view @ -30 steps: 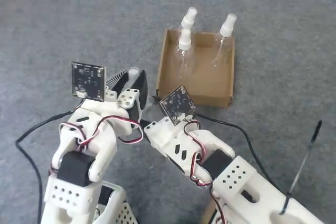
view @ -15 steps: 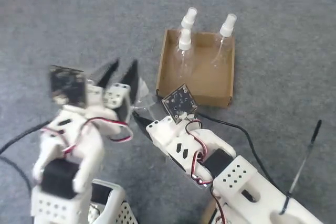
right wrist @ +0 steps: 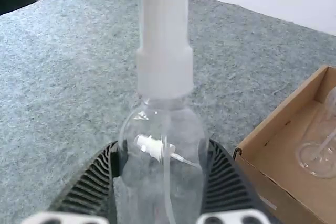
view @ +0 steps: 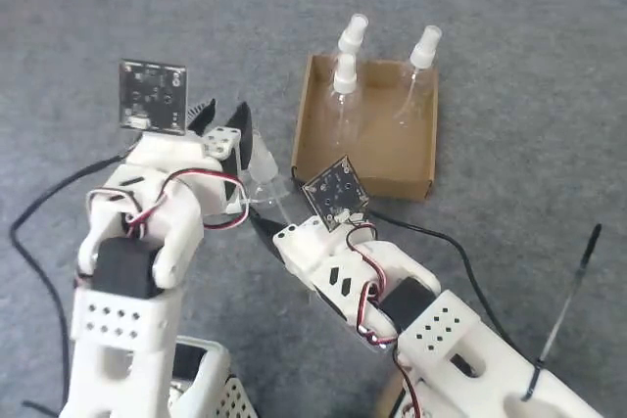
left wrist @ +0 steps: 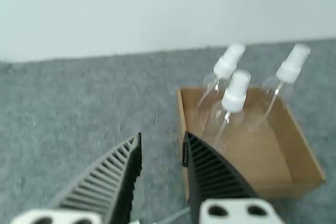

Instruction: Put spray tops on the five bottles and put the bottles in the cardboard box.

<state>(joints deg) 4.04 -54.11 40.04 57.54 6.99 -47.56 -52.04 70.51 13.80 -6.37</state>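
Three clear bottles [view: 343,115], each fitted with a white spray top [view: 345,72], are contained in the cardboard box [view: 384,162] at the far middle of the grey desk [view: 529,124]. A fourth topped bottle [right wrist: 161,145] is clamped in the right gripper [right wrist: 163,153], just left of the box. The left gripper [left wrist: 161,145] is poised close by on the left, its jaws parted.

Clear, glossy plastic bottle [right wrist: 160,150]; white matt plastic spray top [right wrist: 164,40]; matt brown cardboard box [view: 382,149]; grey, rough, felt-like table covering [view: 529,144]; smooth white plastic arm shells [view: 127,320].
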